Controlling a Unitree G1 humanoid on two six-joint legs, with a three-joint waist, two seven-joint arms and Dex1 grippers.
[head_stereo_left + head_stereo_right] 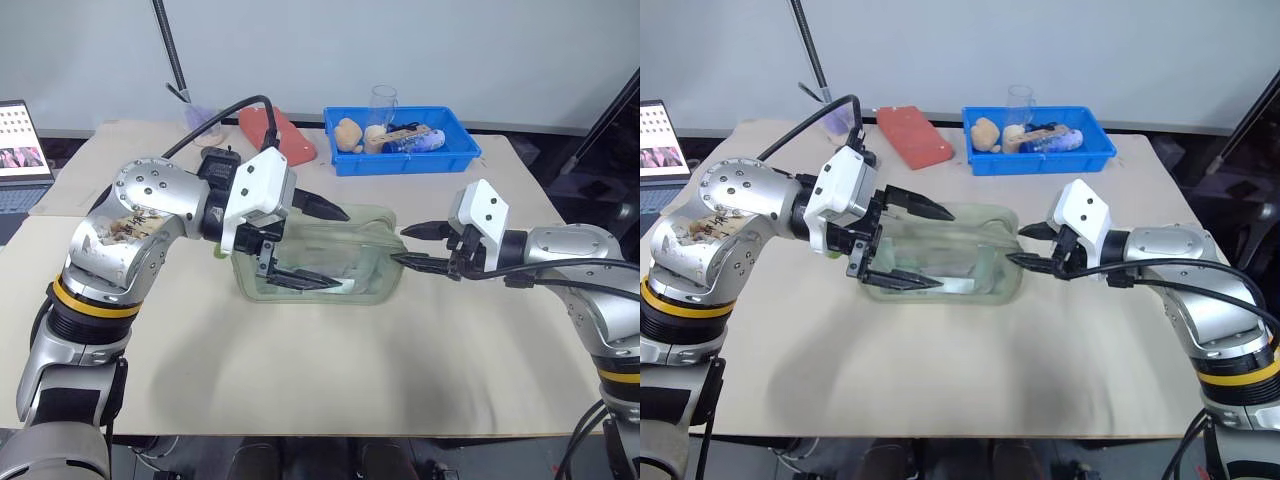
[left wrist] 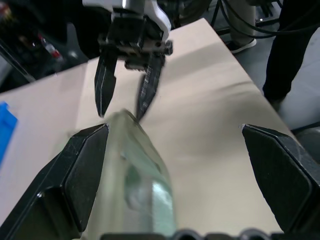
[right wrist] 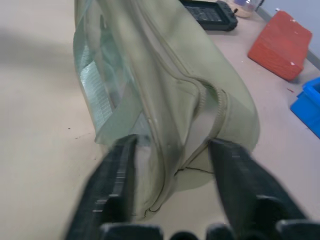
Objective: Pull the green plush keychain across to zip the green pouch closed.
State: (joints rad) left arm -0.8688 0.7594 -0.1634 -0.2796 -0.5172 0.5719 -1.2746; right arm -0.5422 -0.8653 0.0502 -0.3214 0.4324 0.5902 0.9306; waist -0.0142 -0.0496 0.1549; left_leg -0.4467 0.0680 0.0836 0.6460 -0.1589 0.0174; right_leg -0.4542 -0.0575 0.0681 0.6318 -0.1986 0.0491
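Observation:
The green pouch [image 1: 362, 238] lies on the table between my two arms, its zipper seam running along the top. My left gripper [image 1: 312, 246] is open wide, one finger above the pouch's top and one in front of its clear side, gripping nothing. A bit of the lime-green plush keychain [image 1: 218, 251] peeks out at the pouch's left end, mostly hidden behind my left wrist. My right gripper [image 1: 412, 247] is at the pouch's right end, closing on the fabric fold there [image 3: 172, 145].
A blue tray [image 1: 455, 158] with small items stands at the back, with a clear glass [image 1: 382, 100] in it. A red block [image 1: 285, 138] and a purple cup [image 1: 205, 122] sit at the back left. A laptop [image 1: 20, 150] stands at the far left.

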